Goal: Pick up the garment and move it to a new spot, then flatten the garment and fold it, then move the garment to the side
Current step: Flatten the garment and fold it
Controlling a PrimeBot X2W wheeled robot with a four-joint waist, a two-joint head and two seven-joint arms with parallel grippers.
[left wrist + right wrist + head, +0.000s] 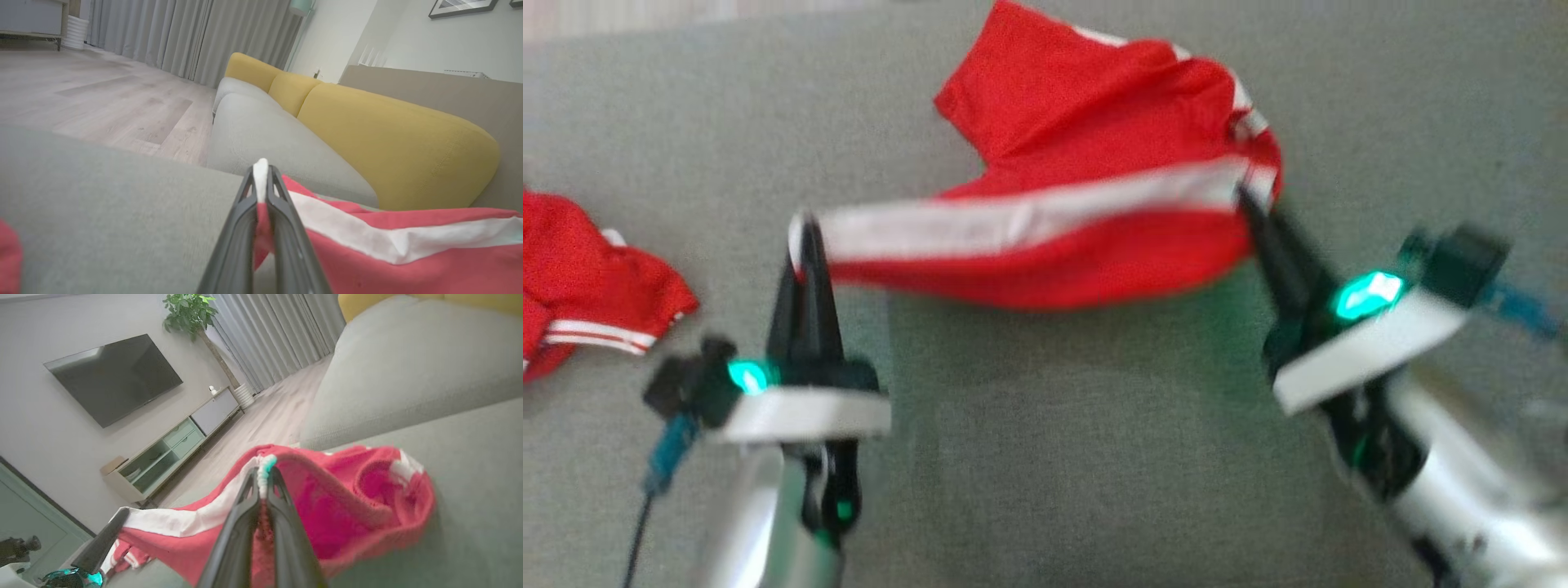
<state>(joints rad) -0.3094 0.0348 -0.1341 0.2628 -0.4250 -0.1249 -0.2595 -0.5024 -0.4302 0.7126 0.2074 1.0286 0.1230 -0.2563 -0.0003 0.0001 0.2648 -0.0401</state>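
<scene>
Not reading any text, labels, brands, numbers or signs in any of the three views.

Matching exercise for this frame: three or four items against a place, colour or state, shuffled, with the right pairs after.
1 left gripper
2 right gripper
3 spare red garment
4 sofa back cushions

A yellow
B lying loose at the left of the grey surface
C shut on the held garment's left end
D shut on the held garment's right end

Pairs: 1-C, 2-D, 3-B, 4-A
</scene>
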